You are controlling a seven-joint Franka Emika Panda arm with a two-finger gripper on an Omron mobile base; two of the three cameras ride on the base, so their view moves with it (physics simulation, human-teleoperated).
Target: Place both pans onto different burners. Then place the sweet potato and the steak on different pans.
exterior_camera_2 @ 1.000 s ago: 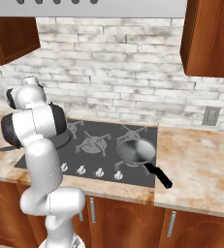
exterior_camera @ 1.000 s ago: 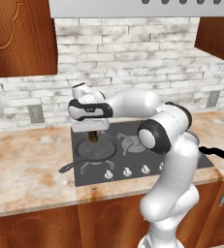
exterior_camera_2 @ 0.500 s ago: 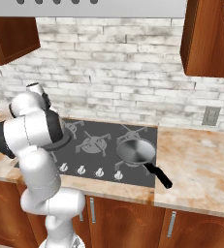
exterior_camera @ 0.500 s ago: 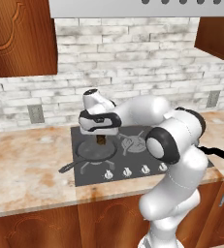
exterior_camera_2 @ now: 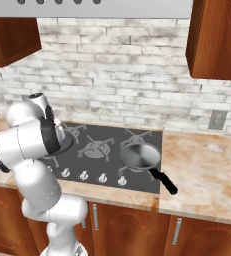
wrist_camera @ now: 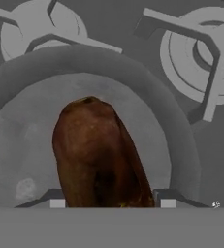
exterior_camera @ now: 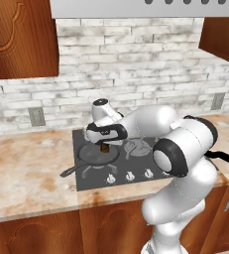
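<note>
The tool (exterior_camera: 105,145) holds the sweet potato (wrist_camera: 100,155) between its fingertips, directly above the black cast-iron skillet (exterior_camera: 97,154); the potato's long axis runs down along the fingers toward the pan floor. From large to small: the dark grey cooktop (exterior_camera_2: 107,160) with star-shaped burners (exterior_camera_2: 97,147), the shiny steel pan (exterior_camera_2: 140,156) on its right front burner, the matte skillet, the lumpy brown potato.

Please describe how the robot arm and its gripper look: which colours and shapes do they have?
The arm has smooth, rounded, glossy white segments with dark bands at the joints. The hand is white with a black band. The gripper has two small dark finger tips with light patches. No cables are visible, but the hand's black band has a small light marking.
</note>
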